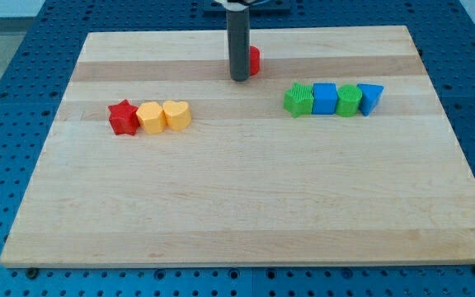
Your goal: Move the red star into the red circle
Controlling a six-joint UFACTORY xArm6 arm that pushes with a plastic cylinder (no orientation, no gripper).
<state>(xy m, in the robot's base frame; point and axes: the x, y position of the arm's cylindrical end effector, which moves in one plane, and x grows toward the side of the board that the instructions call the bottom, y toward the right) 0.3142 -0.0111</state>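
Note:
The red star (123, 117) lies at the view's left, touching a yellow hexagon block (150, 118), which touches a yellow heart (177, 115); the three form a row. The red circle block (254, 60) lies near the view's top centre, mostly hidden behind my rod. My tip (239, 79) rests on the board just left of and in front of the red circle, far to the right of and above the red star.
A row of blocks lies at the view's right: a green star-like block (298, 100), a blue cube (325, 98), a green round block (349, 101) and a blue triangle (370, 97). The wooden board (246, 198) ends in blue pegboard all round.

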